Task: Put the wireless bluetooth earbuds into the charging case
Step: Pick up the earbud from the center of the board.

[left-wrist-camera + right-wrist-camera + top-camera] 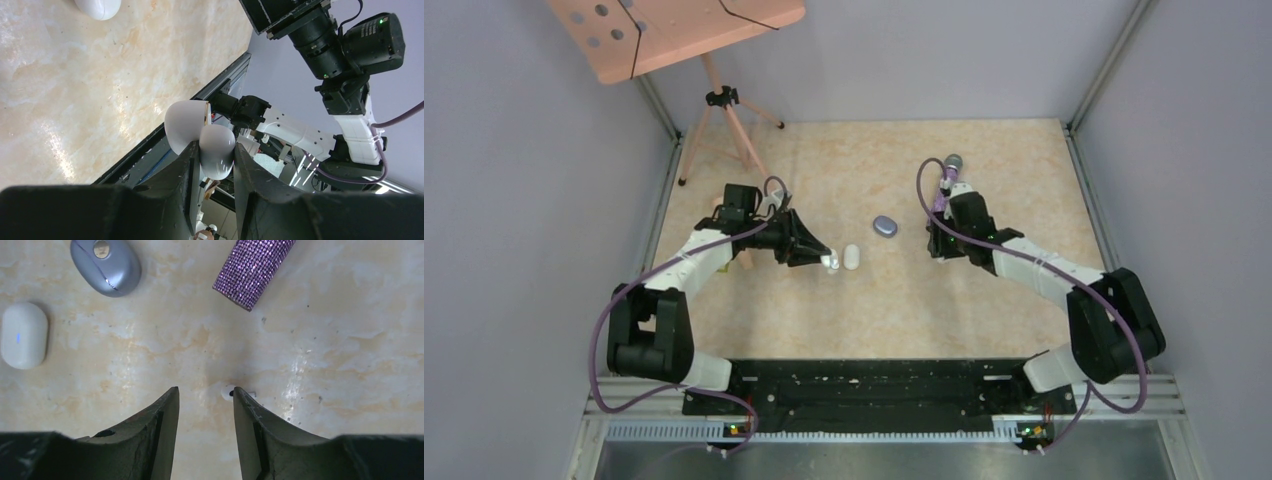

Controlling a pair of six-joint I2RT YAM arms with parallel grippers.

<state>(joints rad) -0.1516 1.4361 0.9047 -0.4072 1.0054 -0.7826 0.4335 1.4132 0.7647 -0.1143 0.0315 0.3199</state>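
My left gripper [214,162] is shut on a white charging case [216,152], held off the table with its lid [184,125] swung open; in the top view it sits at centre left [829,262]. A tiny white earbud [227,392] lies on the table, below my right gripper. My right gripper [202,392] hangs open just over the table, with nothing in the gap. Seen from above, it is at centre right [939,242].
A shut white case [851,257] [24,335] lies right of my left gripper. A grey-blue oval case [885,227] [105,266] lies mid-table. A purple glitter microphone [951,175] [254,267] lies beyond my right gripper. A tripod [724,110] with a pink board stands far left.
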